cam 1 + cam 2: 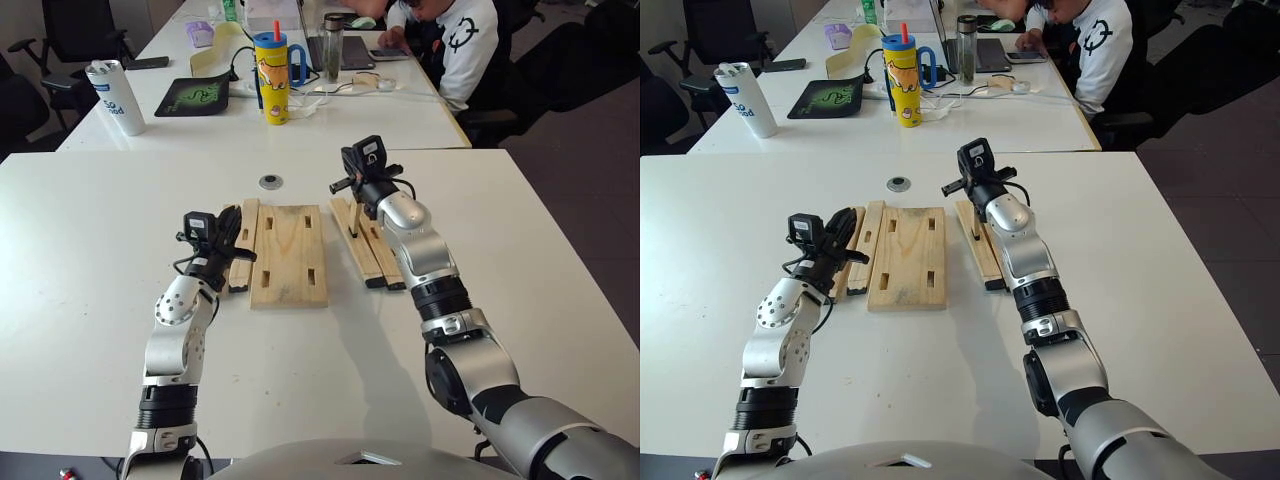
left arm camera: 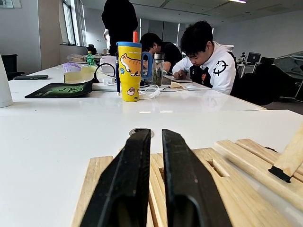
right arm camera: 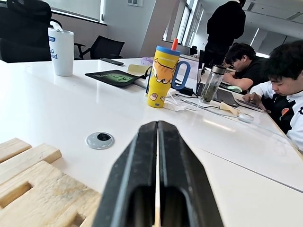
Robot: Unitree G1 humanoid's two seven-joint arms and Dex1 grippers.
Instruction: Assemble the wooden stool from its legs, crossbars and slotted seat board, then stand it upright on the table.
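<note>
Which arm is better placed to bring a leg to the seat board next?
Right. The right gripper is shut empty above a leg, tilted up off the pile beside the seat board. The left gripper rests low over the pieces on the board's other side.

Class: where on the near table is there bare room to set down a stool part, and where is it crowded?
Free: left of the left pieces to the table edge; right of the right pieces; the near strip before the seat board. Crowded: the middle, where the left fingers hover over wood and the right fingers are above a stick.
</note>
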